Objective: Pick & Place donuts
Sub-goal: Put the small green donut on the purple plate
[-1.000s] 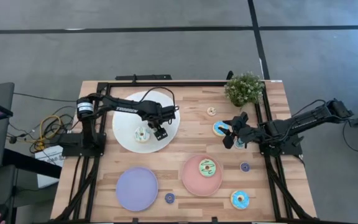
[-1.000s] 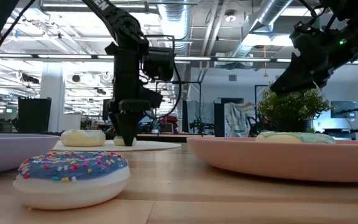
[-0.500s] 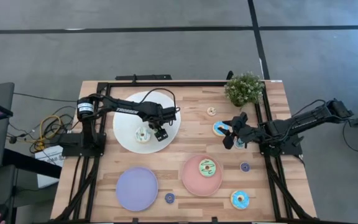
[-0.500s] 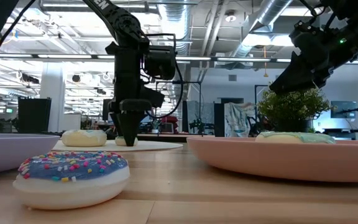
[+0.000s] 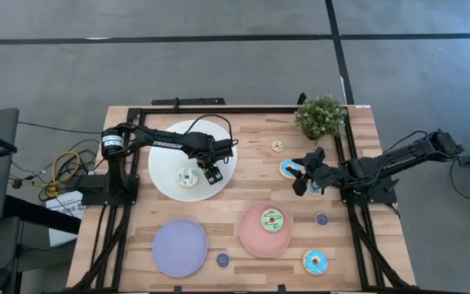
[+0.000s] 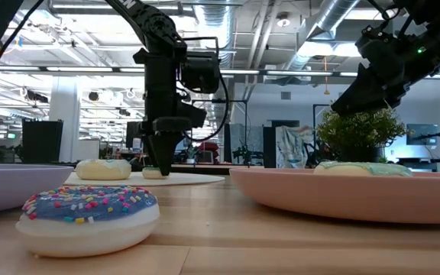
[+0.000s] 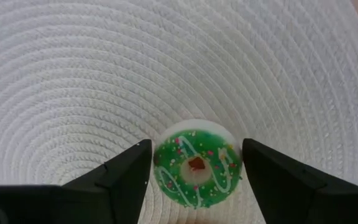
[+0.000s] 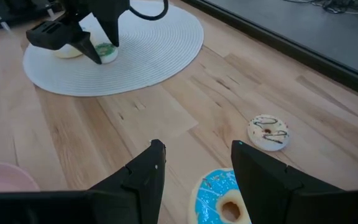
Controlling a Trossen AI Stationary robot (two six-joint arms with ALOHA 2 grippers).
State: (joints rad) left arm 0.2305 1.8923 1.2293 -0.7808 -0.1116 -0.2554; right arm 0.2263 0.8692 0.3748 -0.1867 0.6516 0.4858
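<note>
Wooden table (image 5: 243, 184) is carrying: white woven disc (image 5: 166, 175) toward the left edge, lilac plate (image 5: 179, 247) and pink plate (image 5: 255, 237) along the near edge, potted plant (image 5: 320, 116) in the far right corner, loose donuts (image 5: 314, 261) sitting on the right half.

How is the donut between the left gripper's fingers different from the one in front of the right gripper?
The green-iced donut is small and lies on the white woven disc; the blue-iced donut is larger and lies on the bare wooden table. The green one has white drizzle and a red centre; the blue one shows an open hole. Both lie flat, each framed by open fingers of its gripper, left and right.
</note>
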